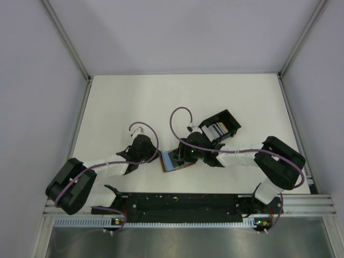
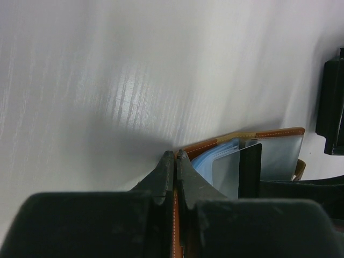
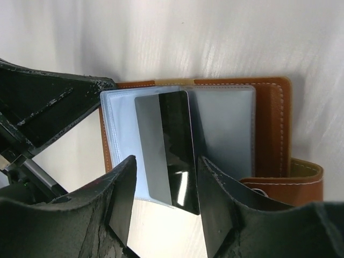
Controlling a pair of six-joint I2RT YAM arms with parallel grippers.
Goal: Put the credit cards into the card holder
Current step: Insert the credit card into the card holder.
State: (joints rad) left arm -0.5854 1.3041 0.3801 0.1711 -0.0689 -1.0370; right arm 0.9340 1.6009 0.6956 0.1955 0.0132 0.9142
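The brown leather card holder [image 1: 185, 166] [image 3: 271, 123] lies open on the table between the two arms, its pale blue and clear pockets facing up. My left gripper [image 1: 159, 156] [image 2: 176, 156] is shut on the holder's leather cover edge [image 2: 207, 146]. A glossy grey credit card [image 3: 164, 145] [image 2: 236, 169] sits partly slid into a clear pocket, its near end sticking out. My right gripper [image 1: 183, 157] [image 3: 166, 161] is open and straddles that card's near end, with a gap on the left side. The holder's closing tab [image 3: 301, 180] lies at the right.
A black open-frame slotted box [image 1: 228, 119] [image 2: 330, 107] stands just behind the right gripper, with several pale cards [image 1: 216, 130] in its slots. White walls and metal rails bound the table on the left, right and far sides.
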